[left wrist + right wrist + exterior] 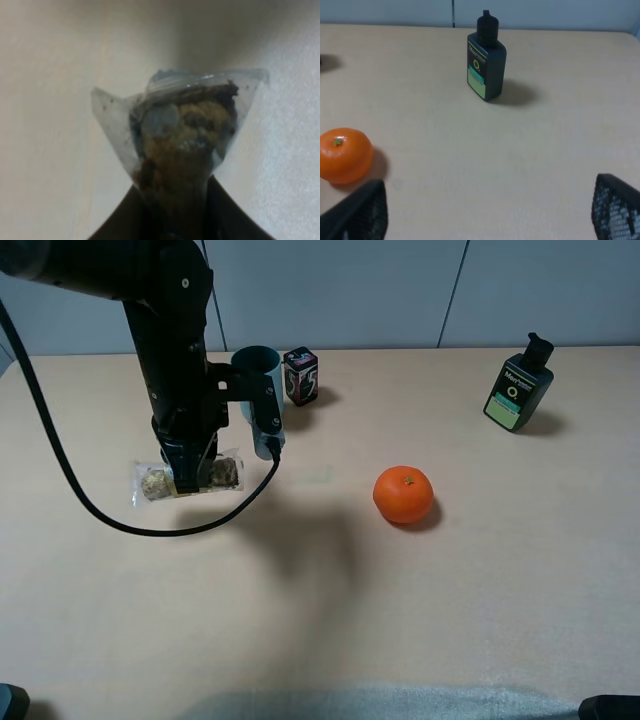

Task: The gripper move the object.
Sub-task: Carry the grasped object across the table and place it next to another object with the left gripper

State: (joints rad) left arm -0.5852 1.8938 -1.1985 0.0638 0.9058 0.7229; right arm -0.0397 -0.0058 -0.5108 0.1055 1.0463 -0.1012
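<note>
Pale tabletop before you: your left gripper is clamped tight across the middle of the snack bar, at the left side near the teal cup. Your right gripper gapes wide, holding nothing. 1 orange sits well apart.

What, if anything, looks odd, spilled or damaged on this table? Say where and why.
Nothing spilled or broken. The only oddity: the snack bar, on the left of the high view, is pinched at its middle by the left gripper, its wrapper bunched there. The bottle and box stand upright; the orange sits apart.
</note>
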